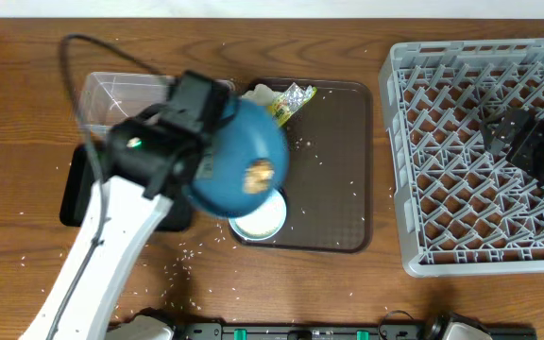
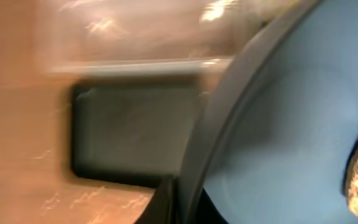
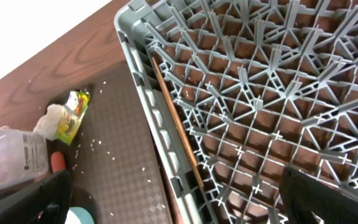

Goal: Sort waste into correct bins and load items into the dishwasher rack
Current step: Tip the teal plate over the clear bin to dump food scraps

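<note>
The plate is held by its rim in the shut jaws of the left gripper, above the left edge of the brown tray. A brown lump is seen on its blue face, on the side away from the clamped rim. Under the plate's far edge from these jaws, part of the bowl shows on the brown tray. In the blurred left wrist view, the black tray is seen below and just beside the jaws, with the tub beyond it. The tissue and wrapper are found touching each other at the brown tray's back edge, past the plate from the jaws. The carrot is seen near them. Rice is scattered over the brown tray and the table. Well apart from all this, the right gripper is held over the rack, its jaws spread wide and nothing between them but the lattice below.
</note>
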### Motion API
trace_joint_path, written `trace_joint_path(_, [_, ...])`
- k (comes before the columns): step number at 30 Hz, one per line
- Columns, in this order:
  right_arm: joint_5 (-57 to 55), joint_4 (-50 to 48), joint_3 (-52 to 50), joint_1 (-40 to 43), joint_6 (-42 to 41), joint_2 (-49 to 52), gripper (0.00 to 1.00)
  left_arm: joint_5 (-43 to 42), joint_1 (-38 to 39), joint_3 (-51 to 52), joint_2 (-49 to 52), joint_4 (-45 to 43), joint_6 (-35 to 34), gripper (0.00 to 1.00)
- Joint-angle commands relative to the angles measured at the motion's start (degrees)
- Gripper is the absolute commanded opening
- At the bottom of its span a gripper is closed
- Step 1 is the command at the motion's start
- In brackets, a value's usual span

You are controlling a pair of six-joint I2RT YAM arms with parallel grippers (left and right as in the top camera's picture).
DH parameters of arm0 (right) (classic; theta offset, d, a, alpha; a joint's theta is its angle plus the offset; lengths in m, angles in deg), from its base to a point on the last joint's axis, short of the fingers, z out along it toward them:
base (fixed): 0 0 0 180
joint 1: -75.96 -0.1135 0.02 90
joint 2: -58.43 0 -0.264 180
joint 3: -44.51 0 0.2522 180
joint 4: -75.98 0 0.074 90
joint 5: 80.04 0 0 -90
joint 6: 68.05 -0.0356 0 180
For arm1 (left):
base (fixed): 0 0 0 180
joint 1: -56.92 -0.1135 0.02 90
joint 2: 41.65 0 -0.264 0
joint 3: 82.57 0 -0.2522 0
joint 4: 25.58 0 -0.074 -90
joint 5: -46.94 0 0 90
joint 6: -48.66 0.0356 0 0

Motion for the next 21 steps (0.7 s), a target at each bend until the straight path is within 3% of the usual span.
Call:
trace_joint_path(1, [-0.57,-0.57,0.04,-0.59,-0.24,0.07,0.99,17.49,-3.89,-0.61,-2.43,3.78,-2.58,0.06])
trace_joint_path(5, [-0.55,-1.95,0.04,-0.59,-0.26,0.07,0.99,26.62,-7.96,0.04,-2.45,8.81,-10.08,0.06])
trace_joint_path(14, [-0.55,-2.58,0.04,-0.59,-0.24,0.07,0.99,39.63,-8.94,5.49,7.06,22.51,-37.29,0.06])
trace_joint_path(21, [-0.55,-2.58,0.04,-0.59,-0.24,0.07,0.99,41.24,-8.92,5.57,18.99,23.1,-37.77,0.06])
